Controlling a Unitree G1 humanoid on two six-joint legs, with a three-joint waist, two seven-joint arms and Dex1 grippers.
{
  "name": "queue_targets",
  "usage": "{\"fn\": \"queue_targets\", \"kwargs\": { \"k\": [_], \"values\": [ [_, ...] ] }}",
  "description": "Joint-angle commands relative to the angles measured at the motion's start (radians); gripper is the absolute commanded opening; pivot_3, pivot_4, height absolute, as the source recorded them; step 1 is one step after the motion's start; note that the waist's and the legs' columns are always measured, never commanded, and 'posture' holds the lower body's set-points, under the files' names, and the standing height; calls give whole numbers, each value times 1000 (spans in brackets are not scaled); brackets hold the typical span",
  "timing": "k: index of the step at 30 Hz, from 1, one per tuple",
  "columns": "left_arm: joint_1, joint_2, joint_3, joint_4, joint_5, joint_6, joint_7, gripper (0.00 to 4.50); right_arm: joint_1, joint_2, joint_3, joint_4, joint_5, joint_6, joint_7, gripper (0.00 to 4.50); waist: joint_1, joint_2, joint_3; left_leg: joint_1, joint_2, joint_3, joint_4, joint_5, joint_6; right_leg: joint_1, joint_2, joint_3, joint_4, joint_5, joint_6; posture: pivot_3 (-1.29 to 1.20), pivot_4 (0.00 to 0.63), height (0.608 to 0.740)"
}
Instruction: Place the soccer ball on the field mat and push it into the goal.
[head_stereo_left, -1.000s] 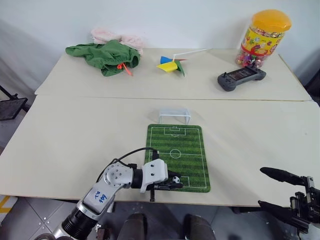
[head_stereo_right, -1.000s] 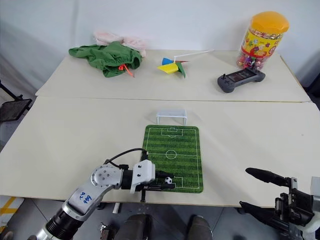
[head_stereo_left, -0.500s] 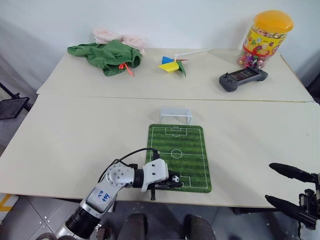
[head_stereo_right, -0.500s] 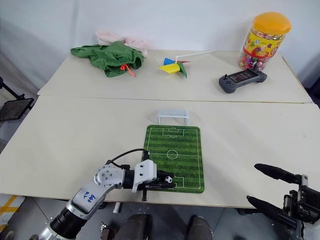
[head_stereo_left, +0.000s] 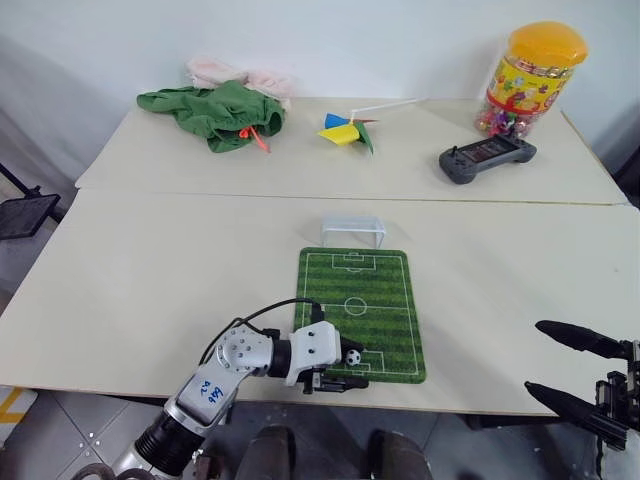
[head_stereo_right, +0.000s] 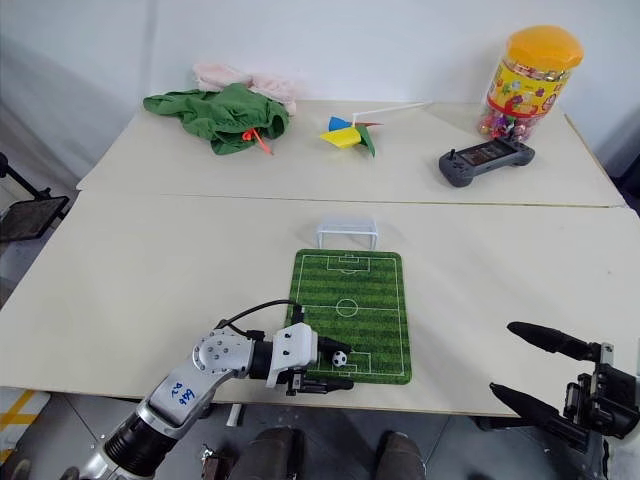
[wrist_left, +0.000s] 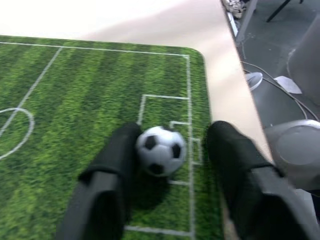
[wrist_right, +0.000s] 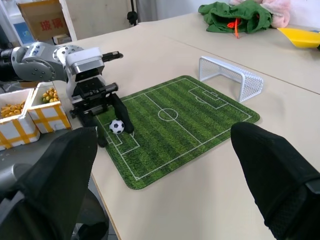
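The soccer ball (head_stereo_left: 353, 356) is tiny, white with black patches. It rests on the near end of the green striped field mat (head_stereo_left: 360, 295), by the printed goal box. My left gripper (head_stereo_left: 349, 368) lies low over that end, open, its fingers either side of the ball. In the left wrist view the ball (wrist_left: 160, 150) touches one finger (wrist_left: 117, 160), and a gap separates it from the other finger (wrist_left: 235, 160). The white goal (head_stereo_left: 352, 230) stands on the table just past the mat's far end. My right gripper (head_stereo_left: 536, 357) hovers open and empty off the table's front right edge.
On the far table lie a green cloth (head_stereo_left: 212, 110) with a pink one behind it, a coloured pinwheel (head_stereo_left: 345, 130), a dark game controller (head_stereo_left: 487, 158) and an orange-lidded candy jar (head_stereo_left: 535, 75). A seam (head_stereo_left: 150, 192) runs between the two tables. Small boxes (wrist_right: 27, 112) of yellow pieces sit below the near edge.
My left gripper has opened and let go of the soccer ball, which now sits on the mat. Neither arm has shifted noticeably; the camera has moved slightly.
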Motion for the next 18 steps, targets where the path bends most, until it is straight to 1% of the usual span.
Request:
{"fn": "queue_targets", "kwargs": {
  "k": [1,3,10,13,16,17,18],
  "values": [
    [-14,-18,6,16,11,-23,19,3901,-10,-13,-18,9,-5,1,-7,4500,0,0,0,0,0,0,0,0,0,0,0,0,0,0,0,0,150,740],
    [-22,-26,12,19,13,-19,28,4461,-15,-12,-15,11,-10,1,-9,4500,0,0,0,0,0,0,0,0,0,0,0,0,0,0,0,0,150,740],
    [-32,-20,63,-51,-37,-39,10,4461,-25,-12,-14,18,-23,5,-12,4500,-1,0,0,0,0,0,0,0,0,0,0,0,0,0,0,0,150,740],
    [-25,-14,107,-84,-79,-50,-1,3871,-36,-13,-11,27,-29,6,-14,4500,-2,0,0,0,0,0,0,0,0,0,0,0,0,0,0,0,150,740],
    [-8,-7,140,-111,-116,-32,-3,2978,-42,-9,-9,33,-34,3,-12,4500,-2,0,0,0,0,0,0,0,-1,0,0,0,0,0,0,0,150,740],
    [-2,3,140,-120,-124,-31,-16,2598,-44,-7,-8,35,-34,3,-11,4500,-2,0,0,0,0,0,0,0,-1,0,0,0,0,0,0,0,150,740],
    [3,11,139,-128,-127,-32,-23,2355,-46,-6,-7,36,-34,3,-10,4500,-3,0,0,0,0,0,0,0,-1,0,0,0,0,0,0,0,150,740]
  ]
}}
